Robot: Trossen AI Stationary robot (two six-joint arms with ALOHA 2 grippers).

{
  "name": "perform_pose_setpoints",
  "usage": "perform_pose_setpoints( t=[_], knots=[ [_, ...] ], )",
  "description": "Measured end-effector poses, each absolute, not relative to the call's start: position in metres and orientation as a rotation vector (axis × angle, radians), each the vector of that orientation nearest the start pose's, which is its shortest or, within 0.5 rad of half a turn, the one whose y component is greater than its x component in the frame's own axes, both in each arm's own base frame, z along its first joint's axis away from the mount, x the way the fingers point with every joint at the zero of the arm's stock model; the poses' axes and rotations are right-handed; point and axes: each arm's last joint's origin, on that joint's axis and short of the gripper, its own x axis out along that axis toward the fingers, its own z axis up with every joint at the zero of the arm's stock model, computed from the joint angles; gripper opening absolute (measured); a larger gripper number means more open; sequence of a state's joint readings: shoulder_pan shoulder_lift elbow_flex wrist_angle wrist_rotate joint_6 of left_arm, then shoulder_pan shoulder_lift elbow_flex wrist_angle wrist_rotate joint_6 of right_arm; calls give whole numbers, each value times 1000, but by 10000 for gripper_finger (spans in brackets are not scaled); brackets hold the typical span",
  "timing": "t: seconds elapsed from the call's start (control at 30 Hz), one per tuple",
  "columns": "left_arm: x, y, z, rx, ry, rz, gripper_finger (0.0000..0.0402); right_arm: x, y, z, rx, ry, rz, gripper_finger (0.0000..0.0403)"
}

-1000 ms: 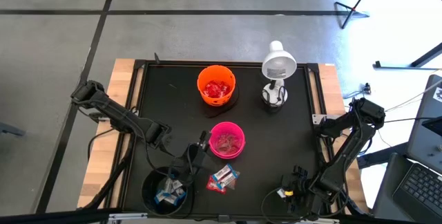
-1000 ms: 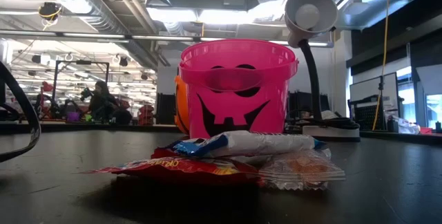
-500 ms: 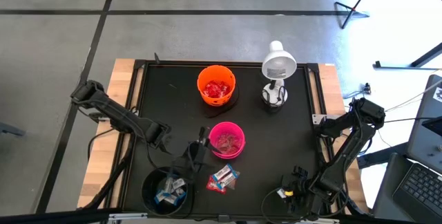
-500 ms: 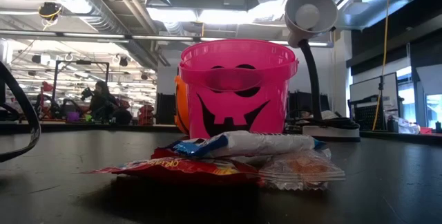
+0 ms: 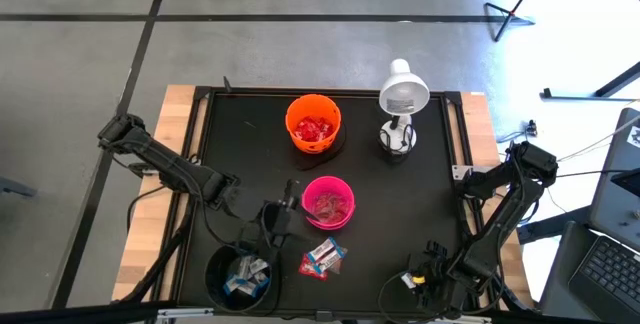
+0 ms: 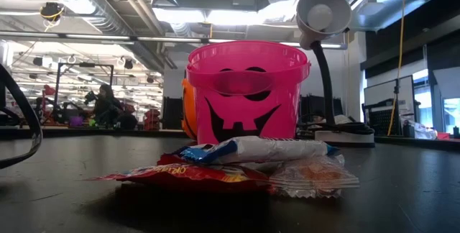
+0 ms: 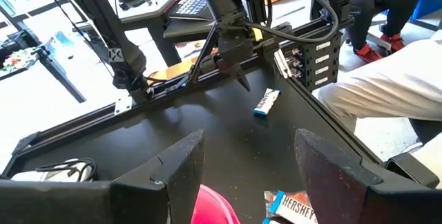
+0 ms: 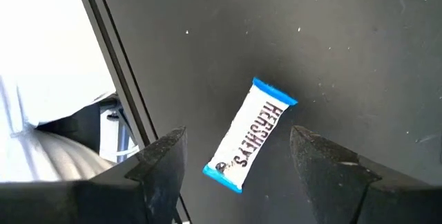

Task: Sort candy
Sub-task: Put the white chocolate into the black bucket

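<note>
The left gripper (image 5: 288, 202), spread and empty, hovers beside the pink bowl (image 5: 328, 203); the right gripper (image 8: 238, 160), also spread, hangs over a blue bar (image 8: 250, 134). A skewed descent could perhaps nudge the bar away.

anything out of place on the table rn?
One blue-and-white candy bar lies alone near the table's corner under the open right gripper, far from the small unsorted pile between the pink bowl and black bowl.

Small candy pile (image 5: 322, 257) lies flat on the black mat; one blue-and-white bar (image 8: 251, 135) lies apart
</note>
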State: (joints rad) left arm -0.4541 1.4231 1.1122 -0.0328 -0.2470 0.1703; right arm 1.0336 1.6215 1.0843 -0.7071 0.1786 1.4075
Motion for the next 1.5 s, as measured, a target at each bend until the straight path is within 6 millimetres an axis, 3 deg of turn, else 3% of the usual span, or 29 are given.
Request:
perform_pose_setpoints(
  t=[0.2,0.4,0.8,1.03,1.3,1.5],
  knots=[
    [290,-132,318,296,308,-208,213,160,260,202,491,1273,-110,253],
    [273,-123,332,277,273,-184,213,161,260,202,489,1266,-114,253],
    [218,-98,299,70,-80,-167,213,161,259,202,478,1250,-127,253],
    [217,-98,296,71,-73,-158,213,160,257,199,452,1267,-151,253],
    [219,-99,292,65,-50,-169,213,168,264,165,415,1403,-208,253],
    [219,-99,292,68,-50,-171,213,172,267,153,439,1449,-240,253]
  ],
)
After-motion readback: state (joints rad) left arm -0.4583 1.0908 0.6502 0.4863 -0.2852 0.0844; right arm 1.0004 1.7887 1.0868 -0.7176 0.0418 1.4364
